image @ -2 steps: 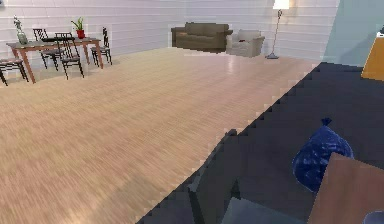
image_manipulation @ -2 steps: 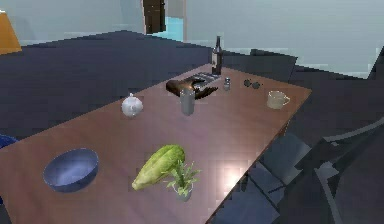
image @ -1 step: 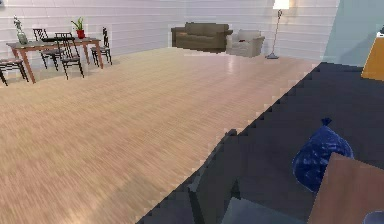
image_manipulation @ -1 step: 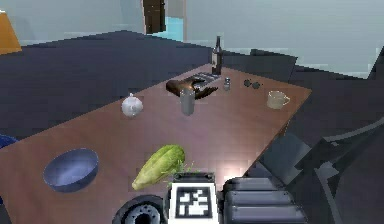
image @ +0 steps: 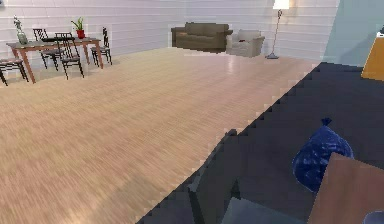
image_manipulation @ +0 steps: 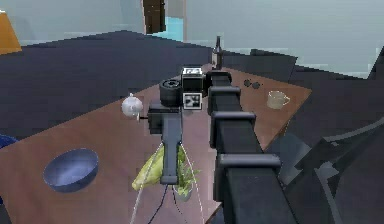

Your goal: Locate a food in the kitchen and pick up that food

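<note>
Jaws at leafy green food [image_manipulation: 149, 177] on brown table [image_manipulation: 60, 130], blue bowl [image_manipulation: 71, 168] near.

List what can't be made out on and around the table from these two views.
1. Arm side view: whether the gripper holds anything. A yellow-green thing lies on the table right at its jaws.
2. Arm side view: the small dark thing near the cup is too small to name.
3. Forward view: the yellow thing is cut off by the right edge.
</note>
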You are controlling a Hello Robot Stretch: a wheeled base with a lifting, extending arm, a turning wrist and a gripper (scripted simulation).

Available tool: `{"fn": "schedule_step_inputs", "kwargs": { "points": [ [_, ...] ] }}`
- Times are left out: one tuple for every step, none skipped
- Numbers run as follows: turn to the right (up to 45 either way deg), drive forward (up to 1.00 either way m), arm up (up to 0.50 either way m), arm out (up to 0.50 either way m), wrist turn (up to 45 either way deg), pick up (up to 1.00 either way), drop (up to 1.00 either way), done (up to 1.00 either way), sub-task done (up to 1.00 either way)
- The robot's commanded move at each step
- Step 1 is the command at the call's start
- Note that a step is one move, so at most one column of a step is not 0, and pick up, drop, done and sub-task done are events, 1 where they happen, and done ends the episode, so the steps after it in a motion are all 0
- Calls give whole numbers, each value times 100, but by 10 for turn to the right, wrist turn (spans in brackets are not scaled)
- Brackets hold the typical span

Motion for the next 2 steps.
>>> {"fn": "schedule_step_inputs", "kwargs": {
  "points": [
    [0, 0, 0, 0, 450, 0, 0, 0, 0],
    [0, 0, 0, 0, 450, 0, 0, 0, 0]
  ]
}}
